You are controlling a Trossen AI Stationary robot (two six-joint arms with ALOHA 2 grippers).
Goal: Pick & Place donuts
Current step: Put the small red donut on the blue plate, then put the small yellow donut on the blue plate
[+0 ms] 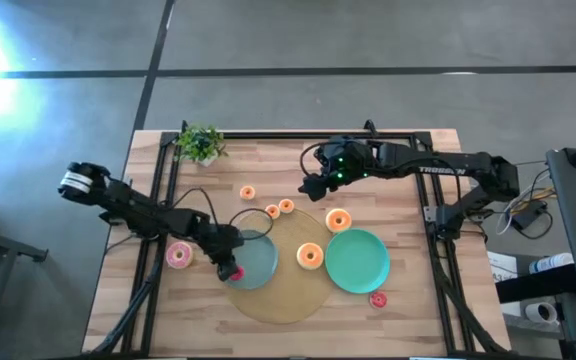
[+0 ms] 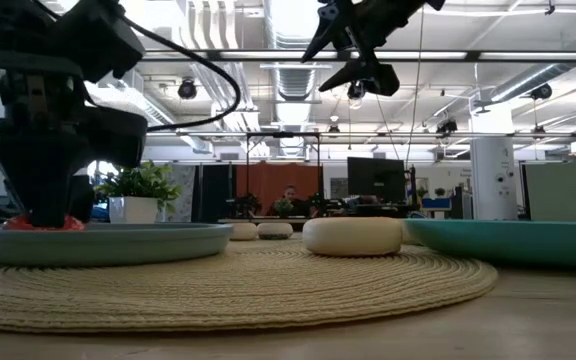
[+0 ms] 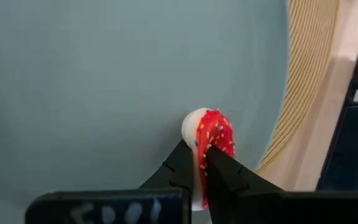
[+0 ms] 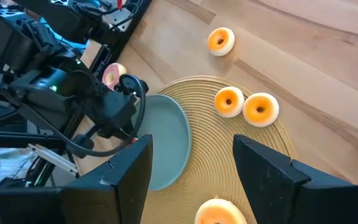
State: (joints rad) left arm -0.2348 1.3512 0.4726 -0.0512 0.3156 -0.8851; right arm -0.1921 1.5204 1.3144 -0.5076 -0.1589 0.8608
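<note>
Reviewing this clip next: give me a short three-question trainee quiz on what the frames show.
1. True or false: the left gripper is shut on the red donut over the grey-blue plate.
2. Multiple choice: where does the pink donut lie? A) on the green plate B) on the bare table, on the far side of the left arm from the woven mat C) beside the plant
3. Fill in: the right gripper hangs above the bare table with its jaws ____.

Key: 1 true. 2 B. 3 open; nothing sits between them.
</note>
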